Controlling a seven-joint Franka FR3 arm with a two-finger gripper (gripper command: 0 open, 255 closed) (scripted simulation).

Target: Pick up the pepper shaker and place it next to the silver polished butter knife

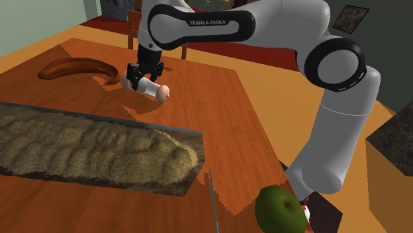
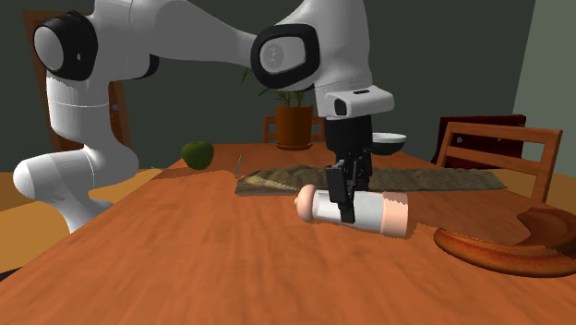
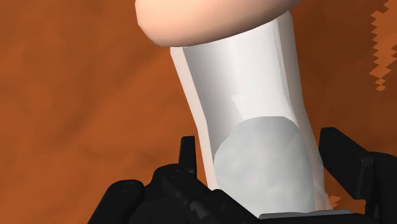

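Wooden table, pepper shaker sideways, straddled by pincer

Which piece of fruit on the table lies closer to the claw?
The long brown banana, near the black claw; the round green apple sits much farther away.

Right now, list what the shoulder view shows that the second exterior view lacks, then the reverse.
Shoulder view adds the framed picture on the wall and the stand. Second exterior view adds the potted plant and the bowl. Both share the hand at the white pepper shaker, the brown banana, the green apple and the knife.
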